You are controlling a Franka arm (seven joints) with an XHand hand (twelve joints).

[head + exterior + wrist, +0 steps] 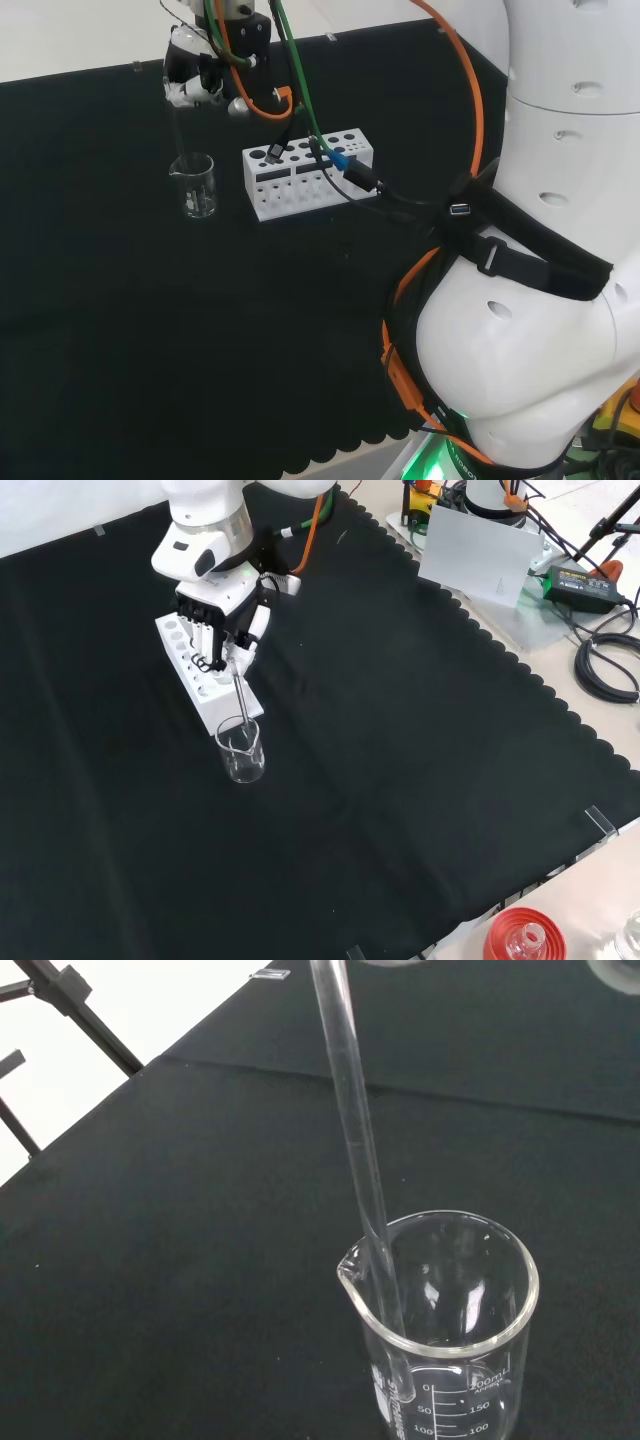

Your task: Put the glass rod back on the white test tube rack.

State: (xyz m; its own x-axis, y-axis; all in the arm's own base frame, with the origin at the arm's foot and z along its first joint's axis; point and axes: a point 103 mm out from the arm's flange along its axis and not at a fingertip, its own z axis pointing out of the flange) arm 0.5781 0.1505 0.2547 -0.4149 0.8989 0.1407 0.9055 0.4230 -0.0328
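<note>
A clear glass rod (358,1150) stands nearly upright with its lower end inside a small clear beaker (450,1330). The black and white hand (218,625) is curled round the rod's upper end, directly above the beaker (241,752). In the head view the hand (195,75) hangs over the beaker (196,187), and the thin rod (180,135) runs down from it. The white test tube rack (308,172) with its rows of holes lies just right of the beaker there. In the front view the rack (200,675) sits behind the beaker, partly under the hand.
Black cloth covers the bench all round. In the front view a red ribbed stand (525,938) with glassware sits at the near right edge, with a grey plate (478,552) and cables at the far right. The arm's white links (545,250) and orange cables stand at the head view's right.
</note>
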